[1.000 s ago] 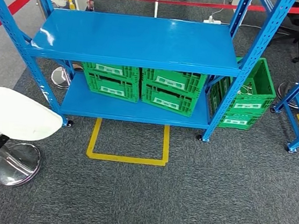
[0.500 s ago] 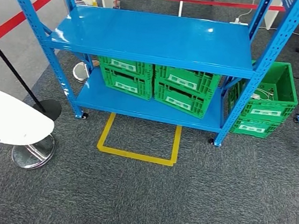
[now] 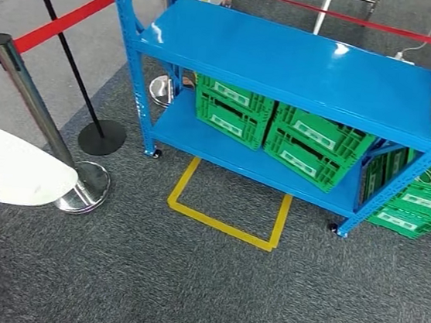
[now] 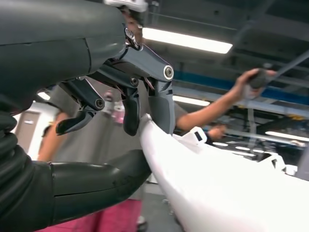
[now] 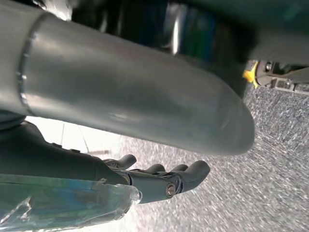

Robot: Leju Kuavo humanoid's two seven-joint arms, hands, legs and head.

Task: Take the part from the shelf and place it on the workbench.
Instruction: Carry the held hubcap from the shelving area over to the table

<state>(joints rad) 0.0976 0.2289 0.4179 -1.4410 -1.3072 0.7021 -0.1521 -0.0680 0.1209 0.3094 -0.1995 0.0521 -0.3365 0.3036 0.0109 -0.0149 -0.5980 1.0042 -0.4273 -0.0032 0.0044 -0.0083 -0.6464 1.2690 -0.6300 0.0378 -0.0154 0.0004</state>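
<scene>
Swung left since a second ago, camera and all: shelf (image 3: 288,68) now somewhat further right, a stanchion post (image 3: 31,101) newly in sight at near left. White part (image 3: 15,166) at the near left edge, pinched between thumb and dark fingers (image 4: 162,104) of the left hand (image 4: 109,96), long axis running left to right, no workbench yet visible. Right hand (image 5: 160,176) hanging over the carpet, fingers slack and loosely apart, holding nothing, well away from the part.
</scene>
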